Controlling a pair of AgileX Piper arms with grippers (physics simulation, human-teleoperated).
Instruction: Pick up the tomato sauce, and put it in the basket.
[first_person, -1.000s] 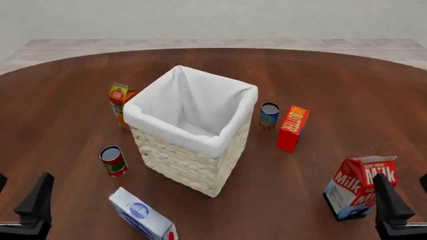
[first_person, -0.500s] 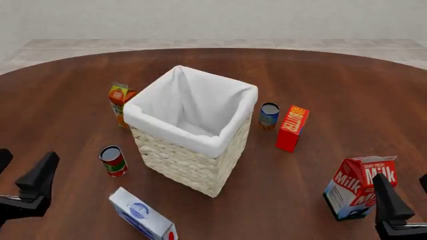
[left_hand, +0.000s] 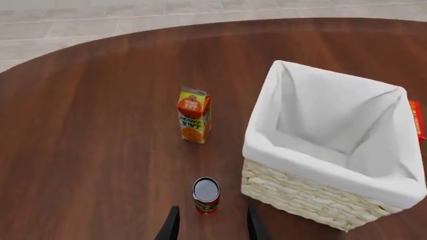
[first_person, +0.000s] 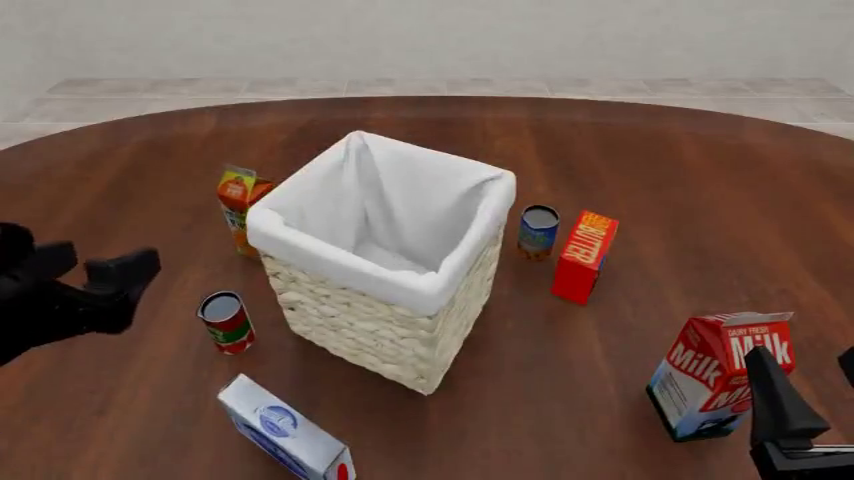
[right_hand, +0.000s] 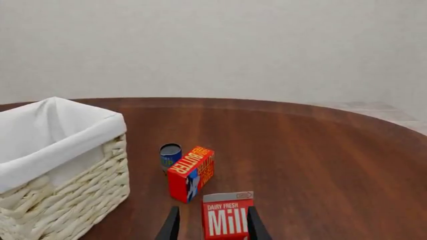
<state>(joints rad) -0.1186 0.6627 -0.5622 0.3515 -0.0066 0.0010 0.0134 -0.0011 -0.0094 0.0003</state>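
The tomato sauce, a small red-labelled can with a silver top, stands upright on the table just left of the basket. The basket is tall, cream wicker with a white lining. My left gripper hovers open to the left of the can, apart from it. In the left wrist view the tomato sauce sits just beyond the gripper, beside the basket. My right gripper stands open at the near right corner, holding nothing; the right wrist view shows this gripper close behind a milk carton.
An orange juice carton stands behind the can. A blue-labelled can and a red butter box sit right of the basket. A milk carton is near the right gripper. A white and blue box lies at the front.
My left gripper has risen from the bottom left corner and moved forward, now hovering left of the tomato sauce. The right arm and all objects have stayed put.
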